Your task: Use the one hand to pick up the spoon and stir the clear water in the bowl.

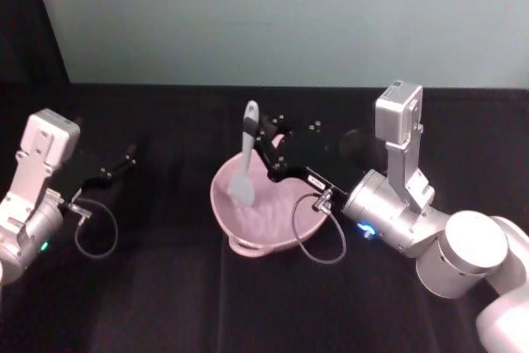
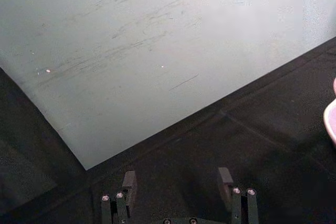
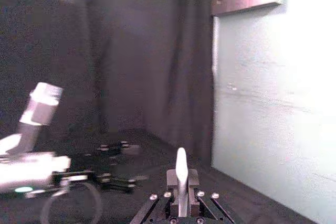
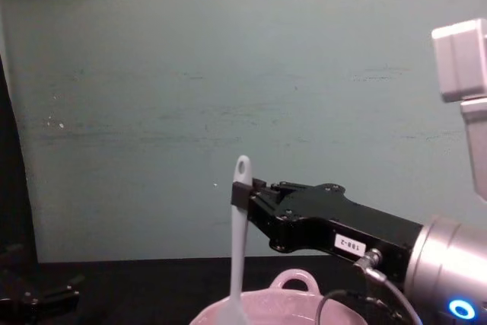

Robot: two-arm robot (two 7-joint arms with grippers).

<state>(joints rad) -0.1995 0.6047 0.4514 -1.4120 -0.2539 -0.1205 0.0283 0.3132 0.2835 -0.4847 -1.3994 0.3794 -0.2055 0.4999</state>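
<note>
Plastic, white and slim, the spoon [image 1: 246, 159] stands nearly upright, its flat scoop down inside the round, glossy pale pink bowl [image 1: 264, 241] on the black-clothed counter [image 1: 165, 295]. From the chest view I get the small hole at the handle's top and a loop on the bowl's rim. The head view gives me the scoop within that rim. My right gripper [image 1: 259, 142] reaches in level over the bowl, clenched on the spoon's upper handle. The left gripper [image 2: 177, 183] rests released, well apart.

Matt white plastic spoon [image 1: 246, 159], smooth pink ceramic bowl [image 1: 285, 225], matt black cloth [image 1: 165, 287], shiny silver metal wrist [image 1: 388, 212]
</note>
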